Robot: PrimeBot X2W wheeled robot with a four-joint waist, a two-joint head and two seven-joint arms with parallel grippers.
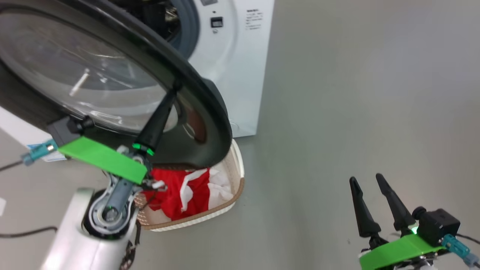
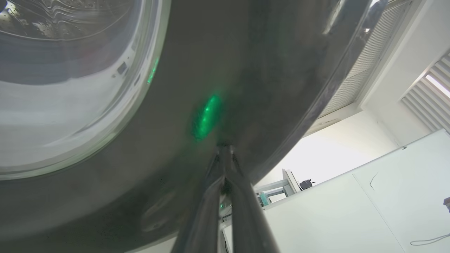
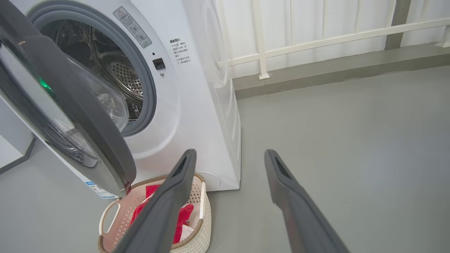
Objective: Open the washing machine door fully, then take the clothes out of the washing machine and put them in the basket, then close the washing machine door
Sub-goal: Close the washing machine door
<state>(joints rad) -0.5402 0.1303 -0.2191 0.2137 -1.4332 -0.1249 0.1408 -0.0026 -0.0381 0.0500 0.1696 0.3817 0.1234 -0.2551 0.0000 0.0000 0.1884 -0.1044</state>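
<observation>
Overhead, clothes [image 1: 180, 193] in basket [image 1: 240, 179], right wrist view, perforated drum [image 3: 126, 75]

I have the left gripper [image 1: 175, 89] closed, its two fingers pressed together into one dark point whose tip rests against the black rim of the washing machine door [image 1: 219, 123]. The pale left forearm [image 1: 75, 232] rises toward the door from below it, wrist bent. My right gripper [image 1: 365, 179] hangs well off to the door's right, touching nothing, fingers spread wide.
</observation>
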